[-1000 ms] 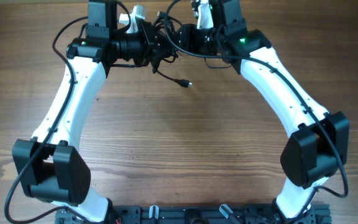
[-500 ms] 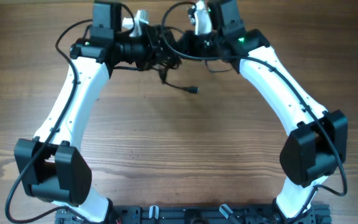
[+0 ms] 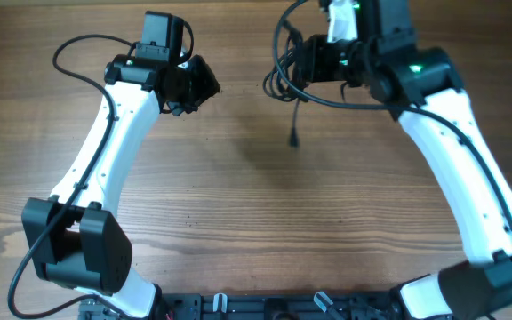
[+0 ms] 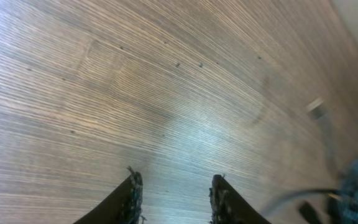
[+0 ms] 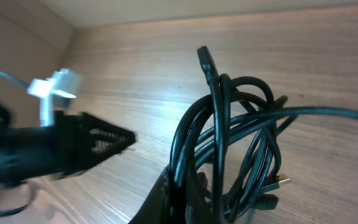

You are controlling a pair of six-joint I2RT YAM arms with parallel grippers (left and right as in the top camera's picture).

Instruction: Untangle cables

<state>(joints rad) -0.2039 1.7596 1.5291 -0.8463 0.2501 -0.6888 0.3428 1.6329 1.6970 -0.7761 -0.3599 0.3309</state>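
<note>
Wooden table (image 3: 238, 222) under both arms. At eleven o'clock, the left gripper (image 3: 204, 84) has its fingers apart with nothing between them. Near twelve o'clock, the right gripper (image 3: 300, 67) is clamped on the cables (image 3: 281, 80), a black bundle held above the wood, with one plug end (image 3: 292, 140) dangling toward six.

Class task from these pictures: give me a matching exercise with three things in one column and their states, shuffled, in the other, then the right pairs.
Things
1. left gripper
2. right gripper
3. loose plug end

States
A. hangs free from the cables
B. open, holding nothing
C. shut on the cables

Pairs: 1-B, 2-C, 3-A
</note>
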